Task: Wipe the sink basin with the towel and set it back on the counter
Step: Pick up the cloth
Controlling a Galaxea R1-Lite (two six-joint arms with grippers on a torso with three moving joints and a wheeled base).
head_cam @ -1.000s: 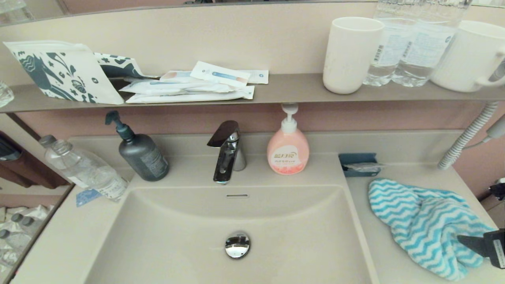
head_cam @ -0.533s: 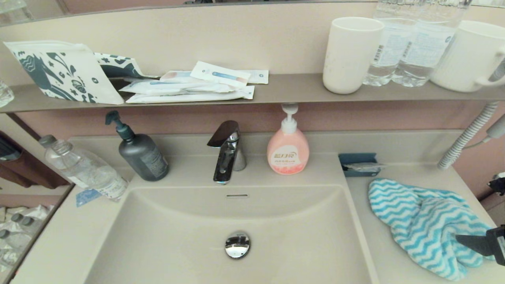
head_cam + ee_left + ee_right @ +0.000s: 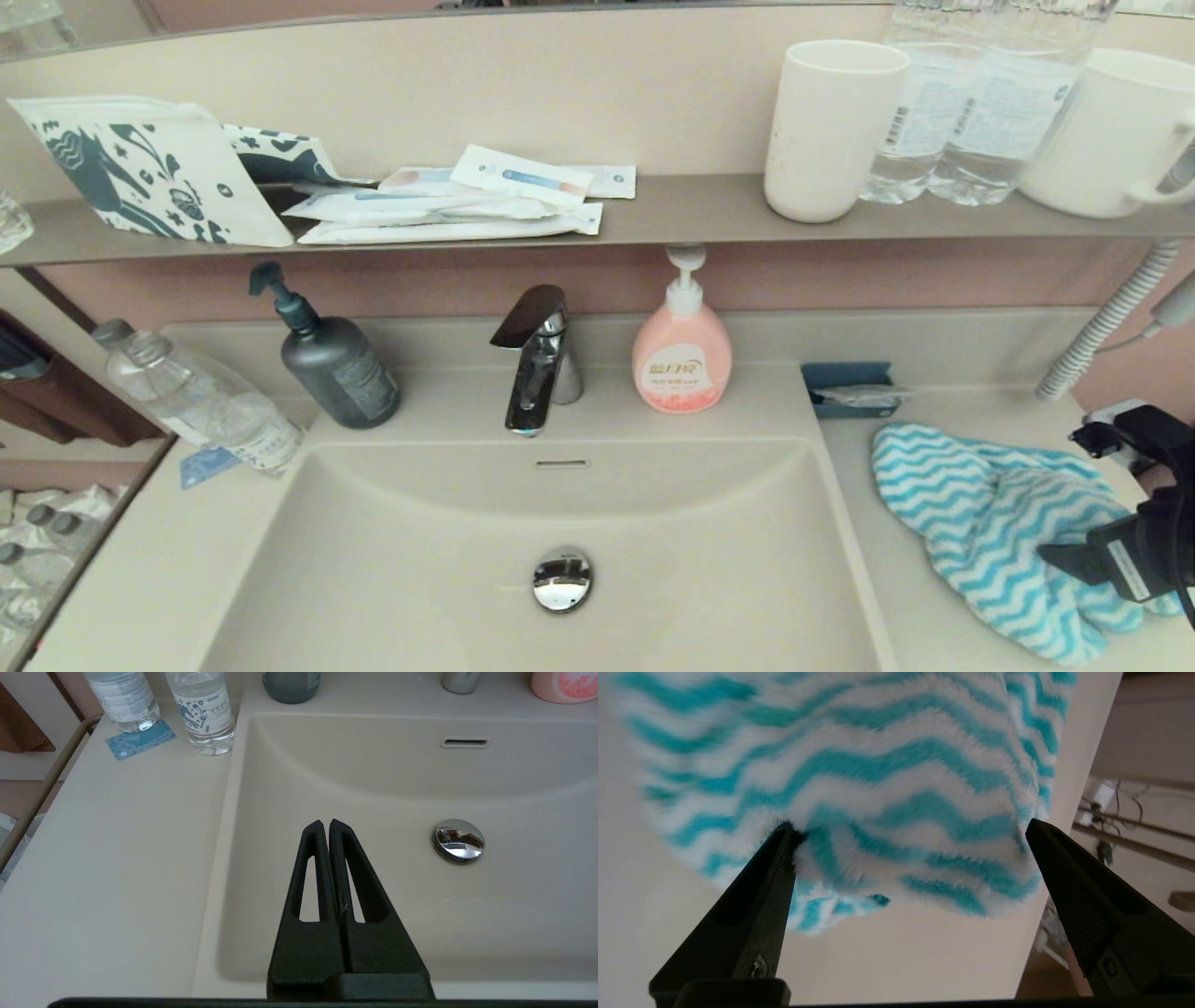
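The towel [image 3: 990,523], turquoise and white zigzag, lies crumpled on the counter [image 3: 896,588] to the right of the sink basin [image 3: 420,541]. My right gripper [image 3: 1074,504] is low over the towel's near right end and open. In the right wrist view its fingers straddle the towel [image 3: 878,779], and one fingertip [image 3: 784,835] touches the pile. The right gripper [image 3: 910,826] holds nothing. My left gripper [image 3: 324,823] is shut and empty, hovering over the front left of the basin [image 3: 373,788], left of the chrome drain plug [image 3: 459,841].
Behind the basin stand a faucet [image 3: 537,359], a pink soap bottle [image 3: 681,355] and a grey pump bottle [image 3: 331,359]. A water bottle [image 3: 196,397] stands at the left. A blue holder [image 3: 850,387] sits behind the towel. The counter's right edge [image 3: 1134,471] is close to my right gripper.
My right gripper has come further in from the right edge and turned, so more of it shows above the towel's near end. The towel has not moved.
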